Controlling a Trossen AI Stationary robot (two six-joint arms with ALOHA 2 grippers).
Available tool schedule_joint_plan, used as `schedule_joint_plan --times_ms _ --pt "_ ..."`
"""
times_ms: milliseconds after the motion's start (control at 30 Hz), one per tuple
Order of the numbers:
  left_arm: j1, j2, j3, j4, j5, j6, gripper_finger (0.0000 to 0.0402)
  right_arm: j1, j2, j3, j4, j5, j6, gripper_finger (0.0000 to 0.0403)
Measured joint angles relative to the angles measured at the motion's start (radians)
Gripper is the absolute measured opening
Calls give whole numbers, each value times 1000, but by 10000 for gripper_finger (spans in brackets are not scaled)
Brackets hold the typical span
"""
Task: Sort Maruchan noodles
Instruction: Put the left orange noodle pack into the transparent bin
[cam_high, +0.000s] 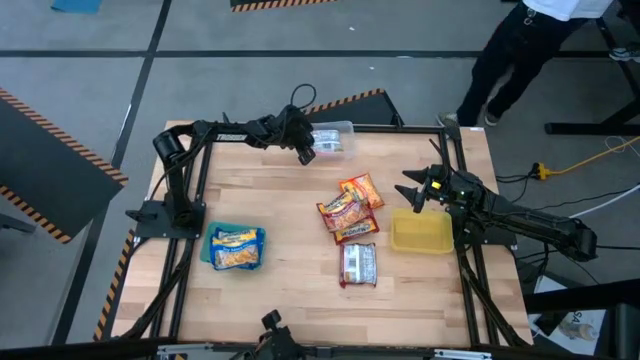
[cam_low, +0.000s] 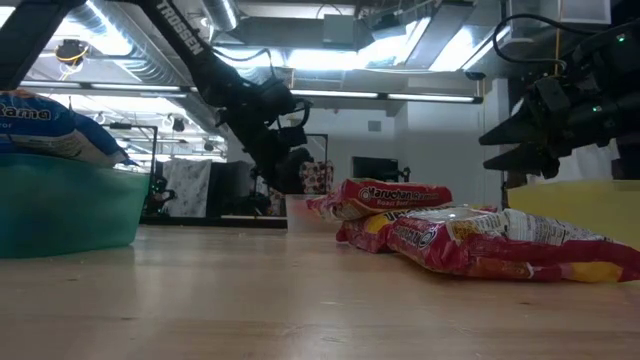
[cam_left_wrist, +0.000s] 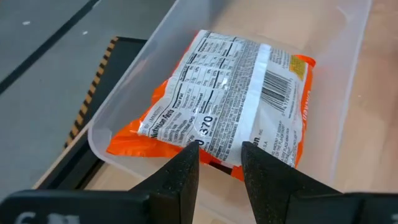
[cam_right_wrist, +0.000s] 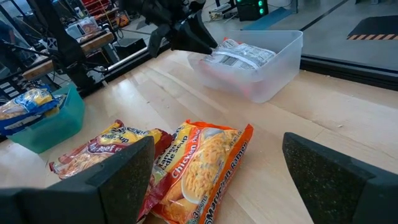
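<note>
An orange Maruchan packet (cam_left_wrist: 230, 93), back side up, lies in the clear bin (cam_high: 332, 138) at the table's far edge. My left gripper (cam_left_wrist: 221, 167) slants down at the packet's near edge, its fingers a narrow gap apart. More packets lie loose mid-table: an orange one (cam_high: 361, 190), two red ones (cam_high: 342, 212) and a dark red-and-white one (cam_high: 358, 264). Blue-and-yellow packets (cam_high: 237, 247) fill the teal bin (cam_high: 213, 240). My right gripper (cam_high: 415, 192) waits wide open beside the yellow bin (cam_high: 421, 232). My left gripper has its fingertips (cam_left_wrist: 186, 163) on either side of the packet's near edge (cam_left_wrist: 219, 152), coming slanting down from the table's far left. The packet lies flat in the clear bin. I cannot tell whether the fingers touch it.
The clear bin's wall (cam_left_wrist: 118, 134) rises just in front of my left fingers. A person (cam_high: 520, 50) stands beyond the table's far right corner. Bare wood shows along the near edge (cam_high: 300, 300).
</note>
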Motion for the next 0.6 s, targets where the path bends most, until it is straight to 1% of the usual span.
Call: schedule_joint_plan --times_ms 200,433,500,600 --pt "6 0 0 0 11 -3 114 0 0 0 0 0 0 340" --pt "3 -6 -1 -7 -1 -14 114 0 0 0 0 -5 9 340" --pt "4 -41 -5 -39 3 -55 114 0 0 0 0 -8 11 340" --pt "2 -120 -5 -47 15 -83 114 0 0 0 1 7 12 340"
